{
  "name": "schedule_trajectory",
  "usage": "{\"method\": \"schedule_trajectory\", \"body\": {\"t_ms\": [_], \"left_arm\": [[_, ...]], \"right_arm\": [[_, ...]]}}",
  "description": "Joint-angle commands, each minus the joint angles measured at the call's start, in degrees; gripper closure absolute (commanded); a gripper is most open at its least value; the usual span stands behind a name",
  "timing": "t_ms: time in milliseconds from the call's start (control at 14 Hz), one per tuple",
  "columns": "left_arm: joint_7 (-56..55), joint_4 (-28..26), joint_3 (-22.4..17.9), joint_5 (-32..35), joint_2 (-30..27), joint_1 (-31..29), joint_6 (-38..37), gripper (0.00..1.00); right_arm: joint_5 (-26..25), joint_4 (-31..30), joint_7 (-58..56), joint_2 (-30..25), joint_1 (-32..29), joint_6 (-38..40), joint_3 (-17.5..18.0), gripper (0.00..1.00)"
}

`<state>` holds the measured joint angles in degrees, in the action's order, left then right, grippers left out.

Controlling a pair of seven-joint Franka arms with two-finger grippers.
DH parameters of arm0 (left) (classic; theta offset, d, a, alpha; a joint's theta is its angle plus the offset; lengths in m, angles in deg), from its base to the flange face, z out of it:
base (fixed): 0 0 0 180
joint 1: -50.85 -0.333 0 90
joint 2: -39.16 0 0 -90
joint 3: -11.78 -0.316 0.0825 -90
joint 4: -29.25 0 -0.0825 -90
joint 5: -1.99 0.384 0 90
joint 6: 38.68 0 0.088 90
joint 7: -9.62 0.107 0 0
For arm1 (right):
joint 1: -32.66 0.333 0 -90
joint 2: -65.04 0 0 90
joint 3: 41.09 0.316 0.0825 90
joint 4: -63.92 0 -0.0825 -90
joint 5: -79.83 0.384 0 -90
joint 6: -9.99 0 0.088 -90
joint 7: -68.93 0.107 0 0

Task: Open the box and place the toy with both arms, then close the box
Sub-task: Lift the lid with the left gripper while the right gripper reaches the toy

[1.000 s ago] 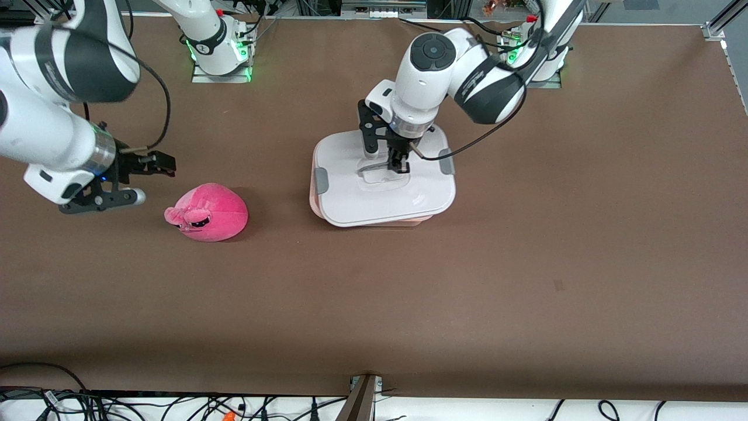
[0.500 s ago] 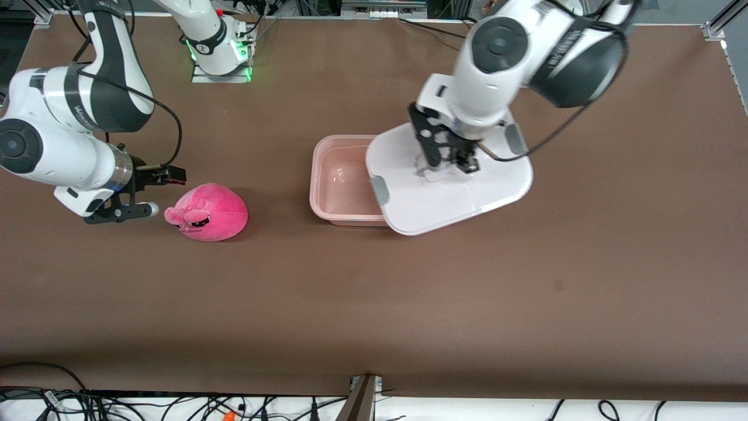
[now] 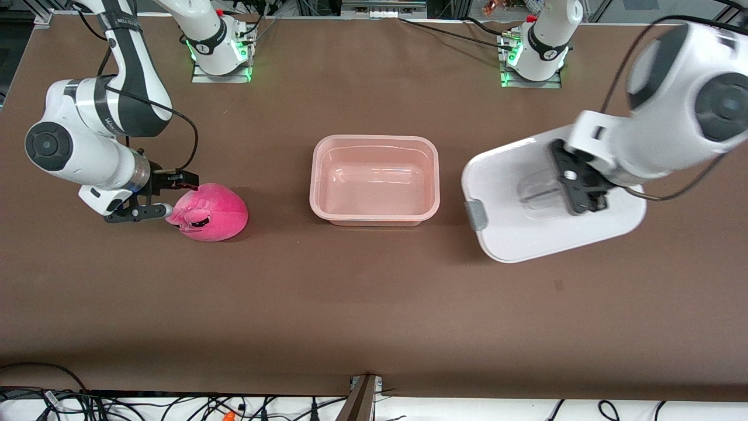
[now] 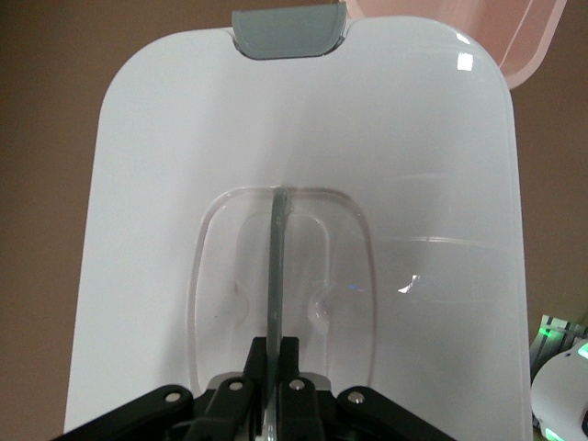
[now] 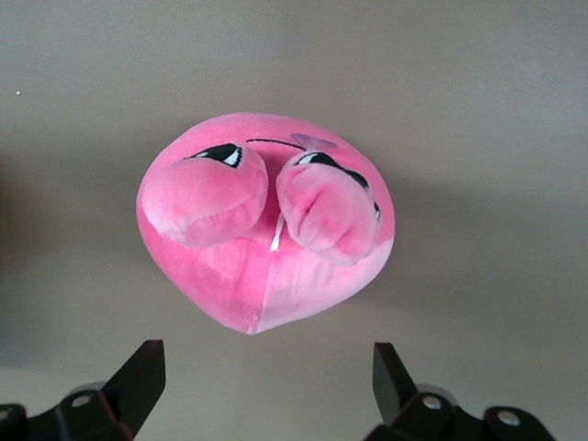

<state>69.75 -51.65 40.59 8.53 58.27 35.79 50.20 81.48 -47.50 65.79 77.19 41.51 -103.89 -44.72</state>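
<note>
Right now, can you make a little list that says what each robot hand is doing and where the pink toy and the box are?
box: open, empty, mid-table
lid: off the box, held above the table toward the left arm's end
left gripper: shut on the lid's clear handle
toy: on the table, toward the right arm's end
right gripper: open, at the toy, not gripping yet

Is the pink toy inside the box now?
No, the toy sits on the table beside the right gripper, and the box holds nothing.
</note>
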Motion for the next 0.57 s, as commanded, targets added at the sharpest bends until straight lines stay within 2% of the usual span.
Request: {"method": "schedule_trajectory", "body": {"t_ms": [0, 500], "left_arm": [[10.7, 1.9, 0.8, -2.4, 2.1, -5.2, -1.2, 1.00], [15.6, 1.5, 0.7, -2.5, 2.1, -6.4, -4.2, 1.00]], "right_arm": [[1.1, -2.4, -0.5, -1.5, -0.5, -2.4, 0.5, 0.00], [2.6, -8.7, -0.5, 0.5, -0.3, -13.7, 0.8, 0.00]]}}
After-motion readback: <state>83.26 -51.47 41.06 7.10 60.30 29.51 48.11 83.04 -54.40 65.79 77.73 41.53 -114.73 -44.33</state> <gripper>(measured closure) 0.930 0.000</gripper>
